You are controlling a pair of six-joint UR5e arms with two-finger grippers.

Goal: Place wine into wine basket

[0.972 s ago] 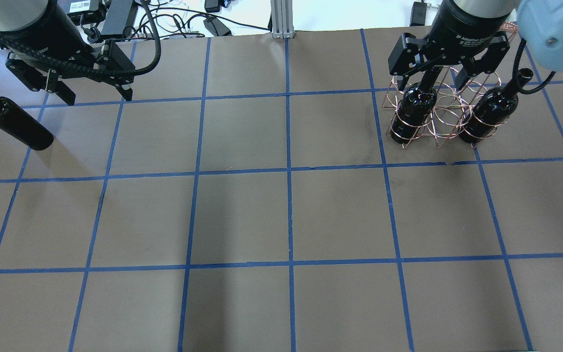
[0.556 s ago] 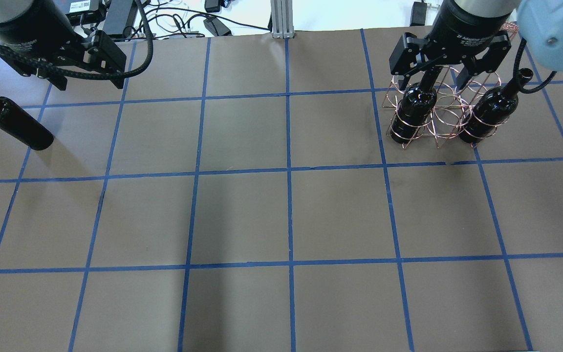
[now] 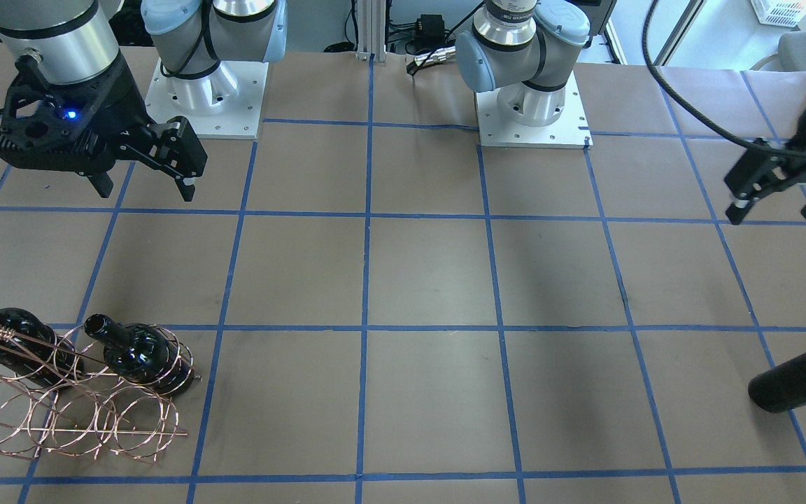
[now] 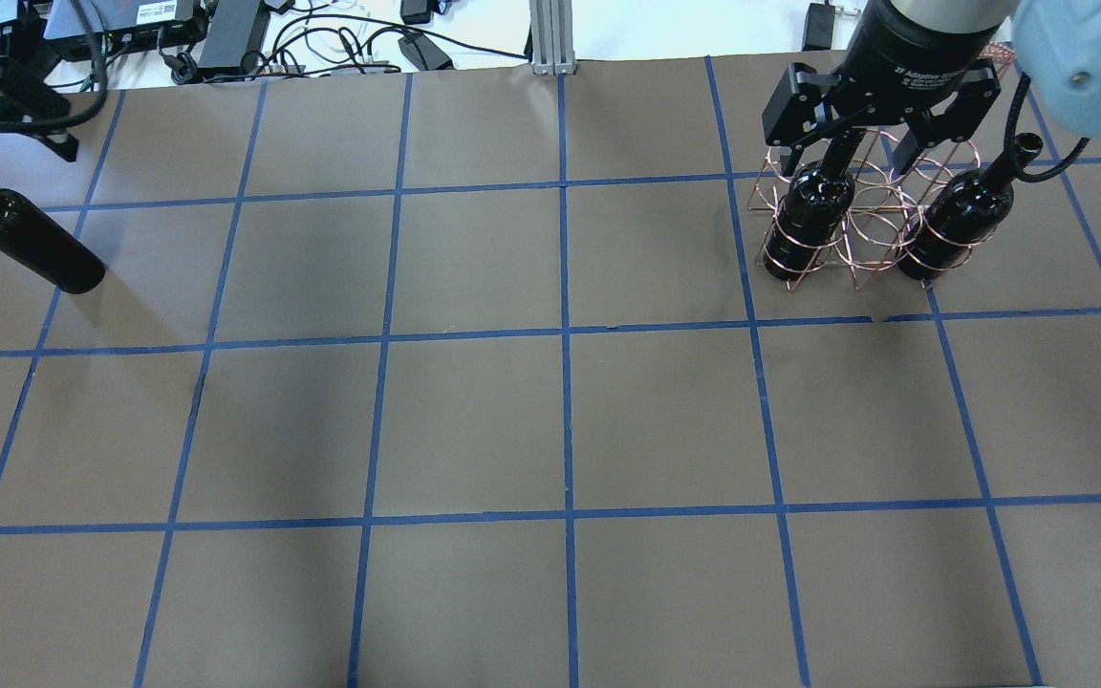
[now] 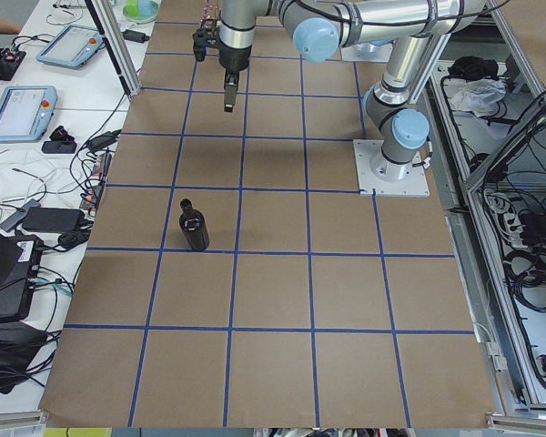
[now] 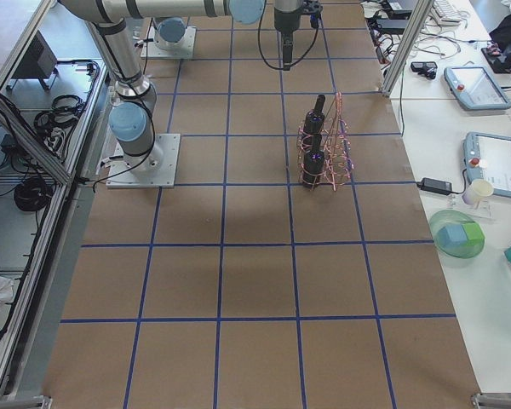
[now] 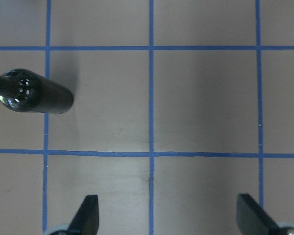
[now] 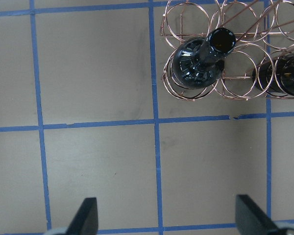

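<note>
One camera looks down over my shoulders, one faces me across the table (image 4: pixel 474 420), and two look along it from each end. My wrist cameras point straight down, each sharing something with the overhead: right the rack (image 8: pixel 235 76), left the lone bottle (image 7: pixel 36 91).

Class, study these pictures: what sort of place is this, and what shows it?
Probably a robotics lab: the robot's left arm and right arm bolted to a table marked with a blue tape grid, control tablets on a side bench, and cables behind.
</note>
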